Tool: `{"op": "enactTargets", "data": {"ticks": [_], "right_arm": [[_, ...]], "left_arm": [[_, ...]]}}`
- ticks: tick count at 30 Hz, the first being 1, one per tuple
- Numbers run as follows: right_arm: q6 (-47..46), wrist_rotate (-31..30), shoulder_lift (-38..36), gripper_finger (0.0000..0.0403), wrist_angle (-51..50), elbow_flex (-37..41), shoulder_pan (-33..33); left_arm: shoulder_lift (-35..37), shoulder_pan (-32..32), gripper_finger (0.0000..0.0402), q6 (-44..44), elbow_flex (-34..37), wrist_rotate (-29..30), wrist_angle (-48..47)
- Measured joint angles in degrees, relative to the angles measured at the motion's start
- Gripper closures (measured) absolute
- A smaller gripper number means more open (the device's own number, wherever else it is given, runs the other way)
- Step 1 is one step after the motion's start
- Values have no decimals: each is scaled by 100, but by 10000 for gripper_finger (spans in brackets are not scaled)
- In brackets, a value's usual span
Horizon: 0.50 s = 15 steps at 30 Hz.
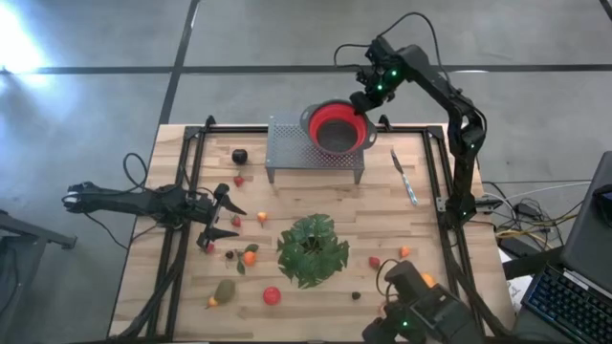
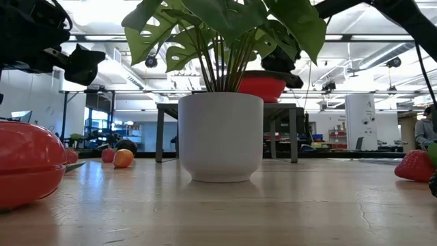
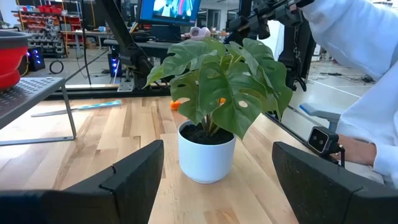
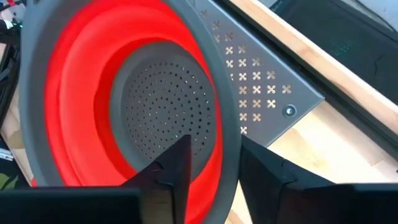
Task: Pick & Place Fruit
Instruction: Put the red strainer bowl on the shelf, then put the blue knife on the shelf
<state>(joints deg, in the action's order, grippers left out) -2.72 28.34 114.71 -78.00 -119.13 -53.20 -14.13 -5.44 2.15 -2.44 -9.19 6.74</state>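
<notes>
High view, we count about a dozen small plastic toy fruits [image 1: 272, 295] scattered on the wooden table [image 1: 382, 210], red, orange, dark purple, one red silicone colander [image 1: 337, 127], left gripper [image 1: 229, 221] released beside them, right gripper [image 1: 364, 103] parted over the colander rim.

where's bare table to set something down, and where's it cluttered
Bare wood lies between the perforated grey metal stand and the green leafy plant in a white pot, running right toward the slim utensil. The front-left is crowded: small toy fruits scatter beside the open left pincer.
</notes>
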Motion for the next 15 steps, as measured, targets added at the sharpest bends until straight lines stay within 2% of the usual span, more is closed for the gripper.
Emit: {"op": "enactTargets", "data": {"ticks": [4, 10, 15], "right_arm": [[101, -82, -10, 249, 9, -107, -8], [143, -1114, -12, 224, -33, -396, -9], [166, -1205, -24, 214, -710, -928, -38]], "left_arm": [[2, 1, 96, 0, 0, 0, 0], [0, 0, 96, 1, 0, 1, 0], [0, -1, 96, 2, 0, 2, -2]]}}
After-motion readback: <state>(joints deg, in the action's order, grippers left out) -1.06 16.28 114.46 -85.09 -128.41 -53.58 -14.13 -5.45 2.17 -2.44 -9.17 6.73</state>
